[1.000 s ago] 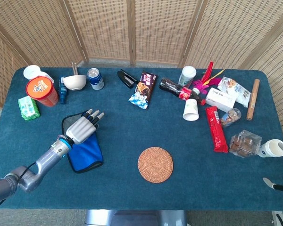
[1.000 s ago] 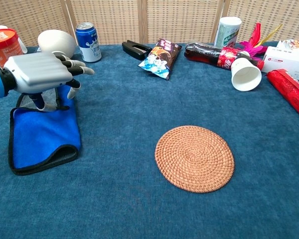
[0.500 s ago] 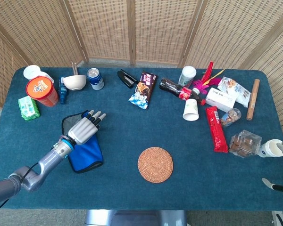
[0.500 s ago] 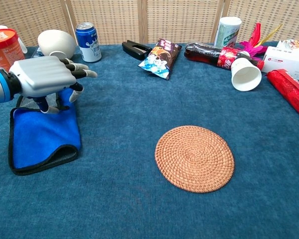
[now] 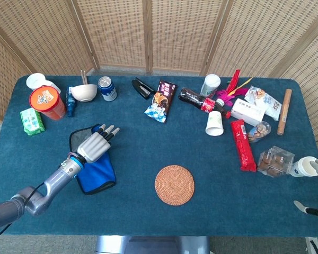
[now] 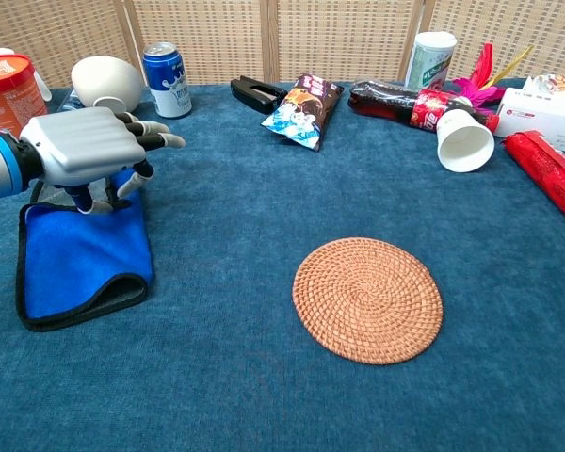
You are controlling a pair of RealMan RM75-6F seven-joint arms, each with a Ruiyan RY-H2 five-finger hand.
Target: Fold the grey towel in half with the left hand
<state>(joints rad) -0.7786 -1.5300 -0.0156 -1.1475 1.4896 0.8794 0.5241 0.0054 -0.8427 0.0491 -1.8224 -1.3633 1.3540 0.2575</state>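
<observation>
The towel [image 5: 97, 172] [image 6: 80, 250] lies folded on the left of the blue table, blue side up, with its dark grey edge showing around the border and at the near fold. My left hand [image 5: 96, 144] [image 6: 83, 146] hovers over the towel's far end, palm down, three fingers straight out and the index finger bent down toward the thumb. It holds nothing; its thumb points down close to the cloth. Only part of my right hand [image 5: 311, 167] shows at the table's right edge in the head view, its thumb and finger spread open.
A bowl [image 6: 105, 81], a drink can [image 6: 166, 66] and an orange tub [image 6: 6, 87] stand behind the towel. A woven coaster [image 6: 367, 298] lies mid-table. Snack bag [image 6: 301, 110], bottle [image 6: 410, 104], tipped paper cup [image 6: 466, 139] and packets crowd the back and right.
My left hand has barely moved above the towel's far end, index finger still bent down. The towel has not moved.
</observation>
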